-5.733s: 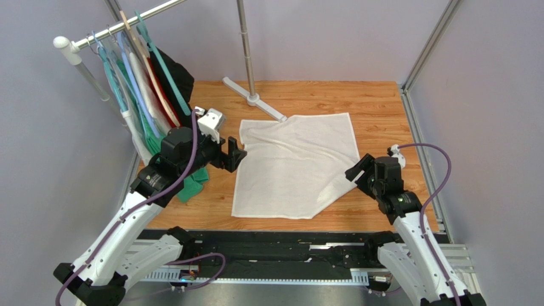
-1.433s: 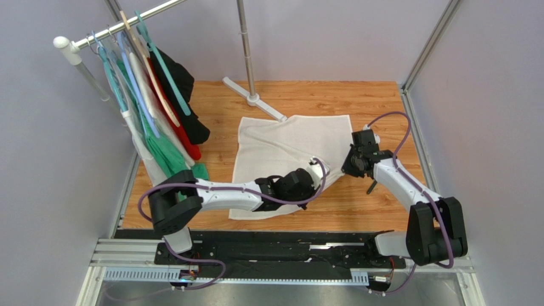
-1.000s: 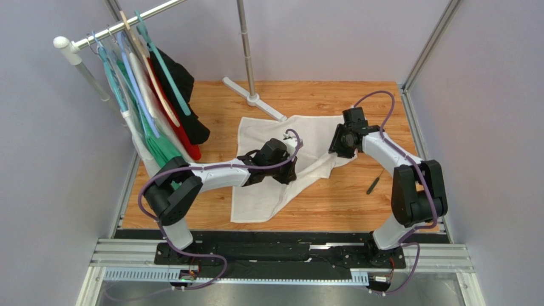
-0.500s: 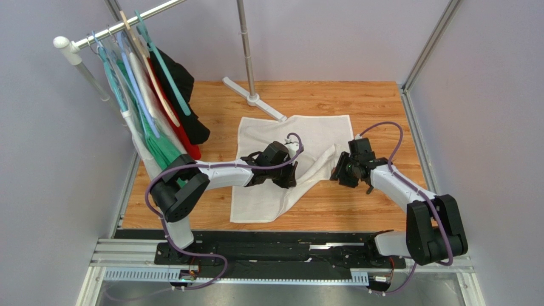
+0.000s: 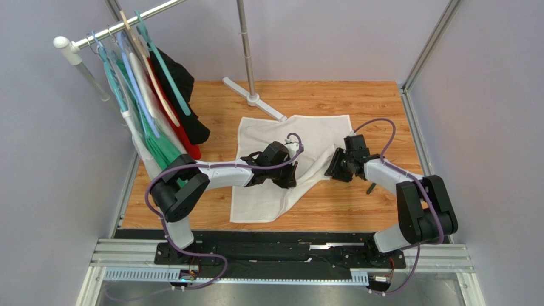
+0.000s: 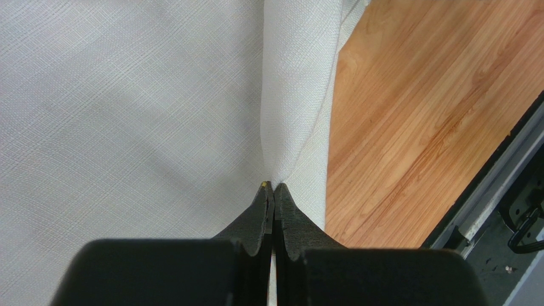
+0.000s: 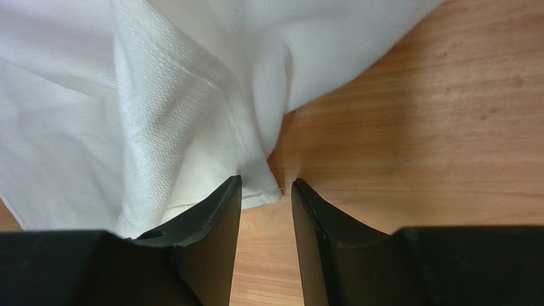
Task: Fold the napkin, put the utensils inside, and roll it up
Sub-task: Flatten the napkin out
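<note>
Wooden table (image 5: 332, 95), enclosed by plain grey walls, with a clothes rail (image 5: 121, 22) of hung garments at its rear left corner and a metal stand (image 5: 246, 51) at the rear edge. White napkin (image 5: 319, 131) lies across the middle of the surface, not flat: its right side is drawn inward into a raised ridge, and the near portion narrows toward the front edge. Left gripper (image 6: 273, 187) is over the cloth's centre, jaws pressed together and pinching that ridge of fabric at their tips. Right gripper (image 7: 265, 180) sits at the napkin's right side with its fingers parted; a cloth corner lies at the mouth of the gap (no grip on it evident). Dark green utensil (image 5: 370, 189) rests on bare wood toward the right edge, clear of the napkin, just beside the right forearm.
</note>
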`<control>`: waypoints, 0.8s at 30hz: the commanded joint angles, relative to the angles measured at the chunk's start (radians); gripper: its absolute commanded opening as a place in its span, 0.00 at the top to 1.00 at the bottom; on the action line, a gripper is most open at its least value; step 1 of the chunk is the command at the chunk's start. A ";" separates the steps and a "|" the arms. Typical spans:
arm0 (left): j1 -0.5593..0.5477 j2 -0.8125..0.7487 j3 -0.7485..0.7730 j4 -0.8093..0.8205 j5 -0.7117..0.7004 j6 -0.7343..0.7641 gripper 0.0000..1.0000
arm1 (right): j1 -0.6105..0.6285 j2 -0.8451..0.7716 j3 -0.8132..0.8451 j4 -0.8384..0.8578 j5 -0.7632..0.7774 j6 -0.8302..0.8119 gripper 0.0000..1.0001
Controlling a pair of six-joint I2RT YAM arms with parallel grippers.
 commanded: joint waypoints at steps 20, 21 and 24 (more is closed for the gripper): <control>0.004 -0.203 -0.008 -0.035 0.019 -0.007 0.38 | 0.005 -0.306 -0.025 -0.309 0.072 0.017 0.98; 0.004 -0.223 -0.011 -0.041 0.019 -0.008 0.31 | 0.005 -0.330 -0.021 -0.343 0.083 0.020 0.98; 0.004 -0.299 -0.034 -0.056 0.004 -0.010 0.28 | 0.005 -0.436 0.004 -0.466 0.113 0.041 0.96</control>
